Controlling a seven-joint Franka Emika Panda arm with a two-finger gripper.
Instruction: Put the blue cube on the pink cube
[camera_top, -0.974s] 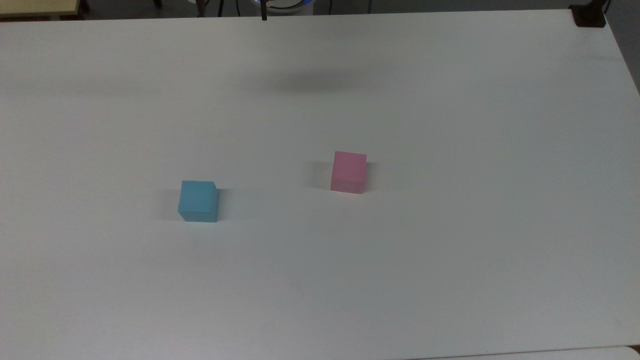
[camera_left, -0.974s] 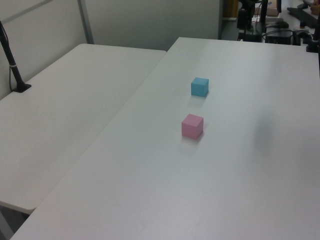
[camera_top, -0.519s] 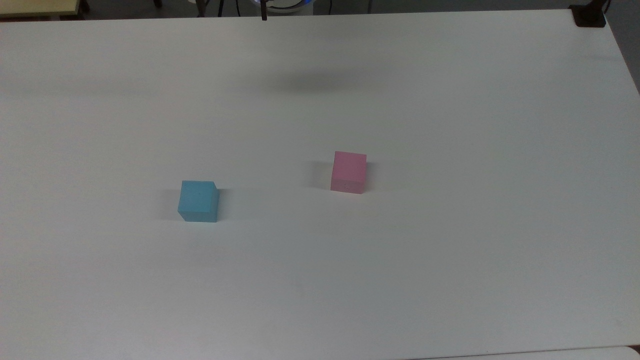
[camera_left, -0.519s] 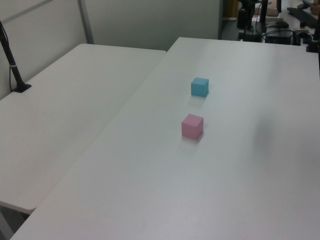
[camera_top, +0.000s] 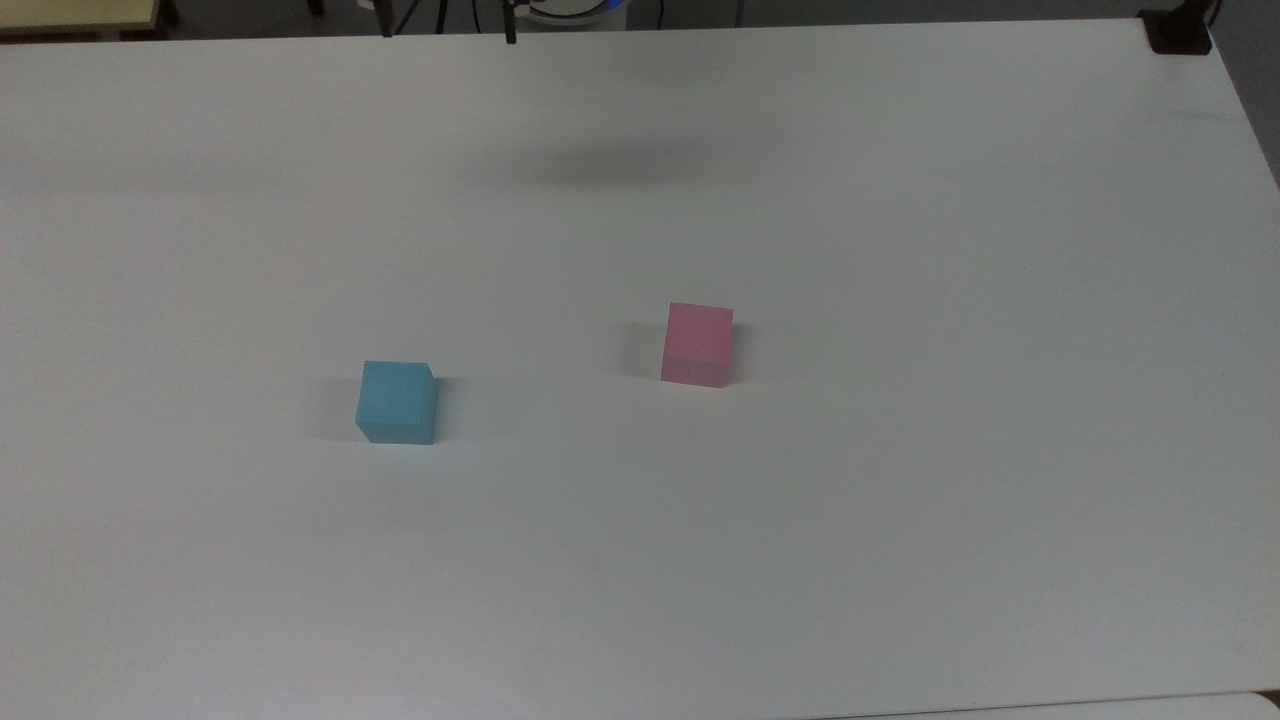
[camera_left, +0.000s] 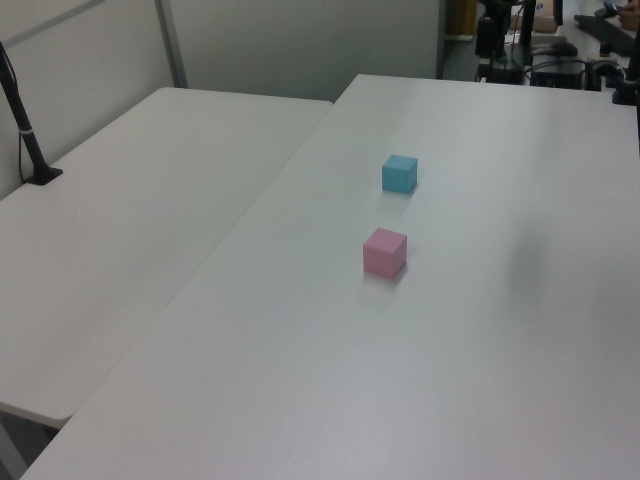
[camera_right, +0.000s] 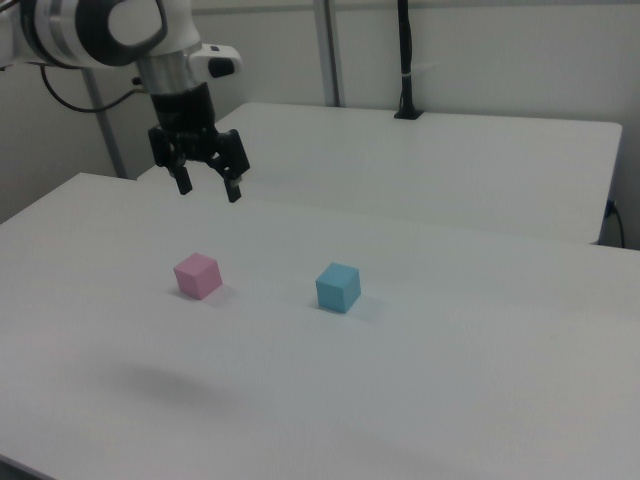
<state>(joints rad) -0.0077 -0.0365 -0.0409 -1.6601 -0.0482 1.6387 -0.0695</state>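
In the right view we find the arm's gripper (camera_right: 208, 189) hanging high above the white table (camera_right: 480, 380), pointing down with its fingers spread wide and nothing between them. We note the blue cube (camera_right: 338, 287) resting on the table, well apart from the pink cube (camera_right: 198, 275), which sits below the gripper toward the right view's left.
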